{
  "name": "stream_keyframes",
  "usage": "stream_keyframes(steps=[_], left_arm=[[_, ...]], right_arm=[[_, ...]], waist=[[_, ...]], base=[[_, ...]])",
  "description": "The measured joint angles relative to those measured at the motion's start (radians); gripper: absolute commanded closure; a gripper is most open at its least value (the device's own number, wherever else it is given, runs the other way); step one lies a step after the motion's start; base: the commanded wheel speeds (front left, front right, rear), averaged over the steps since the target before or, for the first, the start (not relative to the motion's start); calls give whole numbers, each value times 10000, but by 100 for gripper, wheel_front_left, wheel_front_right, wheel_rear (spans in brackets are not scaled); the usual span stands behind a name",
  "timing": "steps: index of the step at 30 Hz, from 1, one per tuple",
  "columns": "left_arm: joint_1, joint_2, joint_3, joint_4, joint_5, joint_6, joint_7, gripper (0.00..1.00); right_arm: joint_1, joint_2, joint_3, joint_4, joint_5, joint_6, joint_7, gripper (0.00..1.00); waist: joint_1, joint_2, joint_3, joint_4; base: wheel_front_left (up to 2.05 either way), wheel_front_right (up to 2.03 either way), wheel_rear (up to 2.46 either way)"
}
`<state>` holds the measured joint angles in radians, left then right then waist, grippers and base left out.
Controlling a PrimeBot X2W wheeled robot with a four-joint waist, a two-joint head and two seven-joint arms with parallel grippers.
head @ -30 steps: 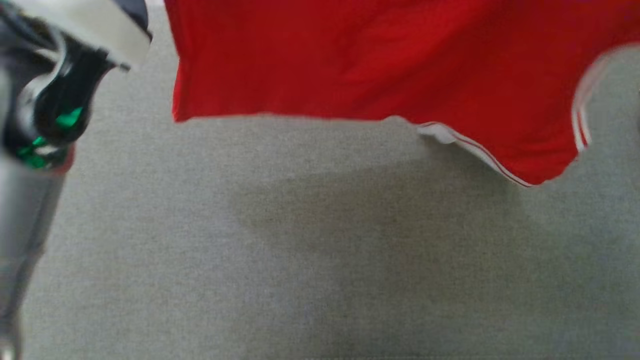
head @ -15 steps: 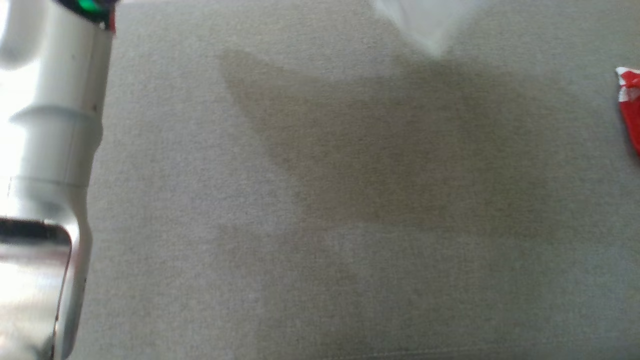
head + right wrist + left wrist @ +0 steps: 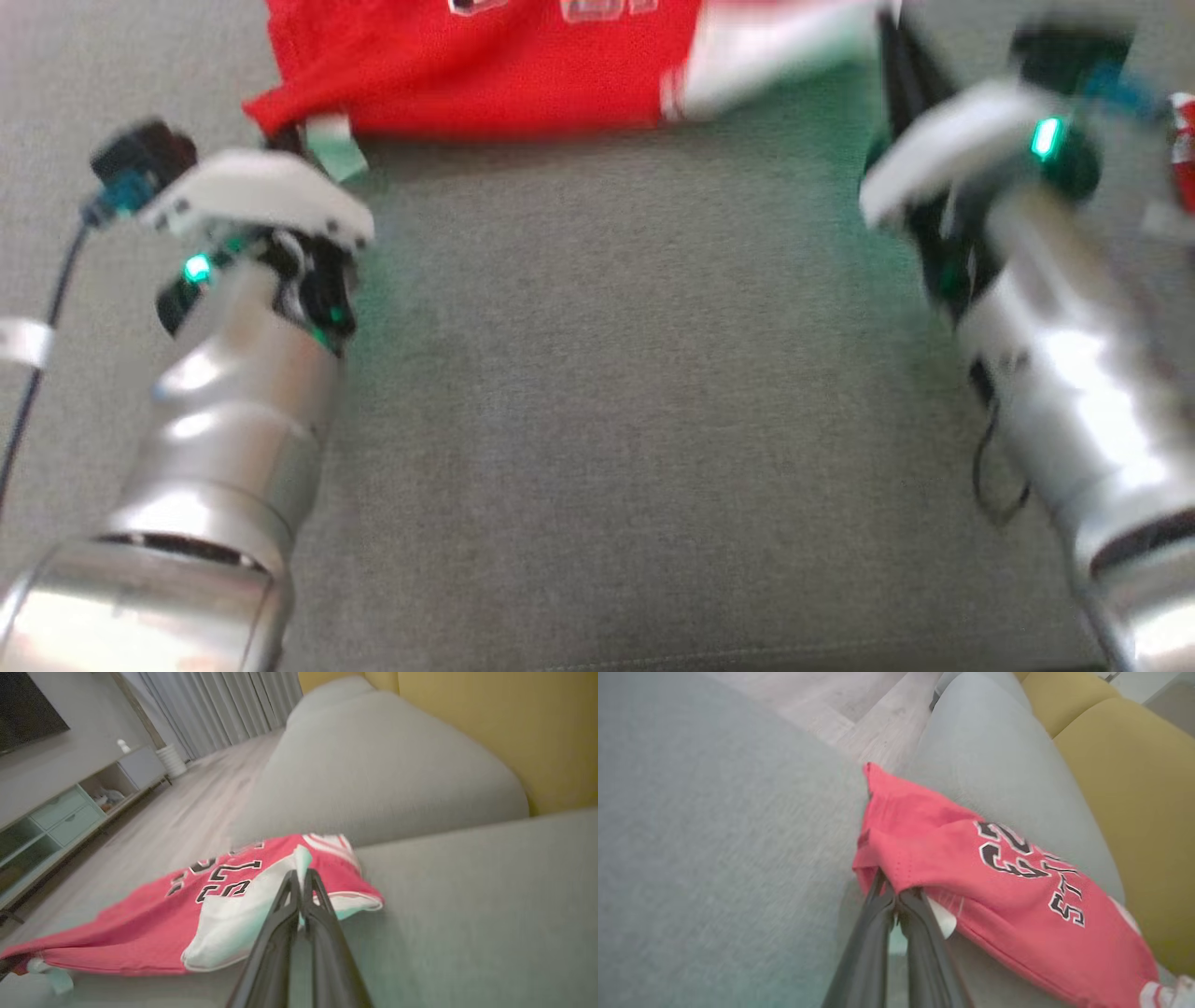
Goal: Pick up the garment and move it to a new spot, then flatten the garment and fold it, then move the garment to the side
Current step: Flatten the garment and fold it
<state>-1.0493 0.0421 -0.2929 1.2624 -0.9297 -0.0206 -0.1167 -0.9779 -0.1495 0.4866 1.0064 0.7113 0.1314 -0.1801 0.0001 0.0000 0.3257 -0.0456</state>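
Red garment point(image 3: 485, 75) — pinched by left hand point(image 3: 894, 897), right hand point(image 3: 299, 877).

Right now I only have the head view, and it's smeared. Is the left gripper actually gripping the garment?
Observer: Yes. Left wrist view shows the left gripper shut on a bunched red edge of the garment.
Operator: Right side?
Observer: The right gripper is shut on the white-trimmed end.
Operator: What's behind it?
Observer: A grey sofa cushion, with a yellow cushion beyond it.
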Motion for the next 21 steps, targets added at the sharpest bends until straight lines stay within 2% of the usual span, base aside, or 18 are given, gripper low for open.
stream_keyframes(steps=[5, 9, 11, 14, 16, 18, 21], left_arm=[[681, -90, -410, 36, 341, -456, -867, 100], [1582, -50, -717, -309, 708, -686, -1243, 100], [2155, 123, -857, -700, 920, -731, -1287, 100], [3061, 679, -968, -1712, 1329, -744, -1325, 100], [3743, 1074, -1014, -2615, 1580, -562, -1327, 100], [4609, 1398, -1087, -3659, 1685, -173, -1302, 100], [6276, 2036, -1281, -5958, 1783, 698, -468, 100]], right_arm=[[1759, -280, 575, -1200, 1271, 0, -556, 100], [3320, -1093, 637, -2823, 1697, 0, -679, 100], [4249, -1513, 314, -3921, 1710, 0, -681, 100], [5714, -1988, -493, -5532, 1367, 0, -681, 100], [6838, -2207, -1014, -6520, 1104, 0, -681, 100], [8108, -2280, -1540, -7434, 844, 0, -397, 100], [10099, -2203, -2663, -8870, 382, 0, 821, 100]], waist=[[-2, 1, -73, 171], [-2, 1, -433, 184], [-2, 0, -647, 177], [-2, 1, -995, 150], [-2, 1, -1244, 146], [-2, 1, -1502, 152], [-2, 1, -1811, 180]], base=[[0, 0, 0], [0, 0, 0], [0, 0, 0], [0, 0, 0], [0, 0, 0], [0, 0, 0], [0, 0, 0]])
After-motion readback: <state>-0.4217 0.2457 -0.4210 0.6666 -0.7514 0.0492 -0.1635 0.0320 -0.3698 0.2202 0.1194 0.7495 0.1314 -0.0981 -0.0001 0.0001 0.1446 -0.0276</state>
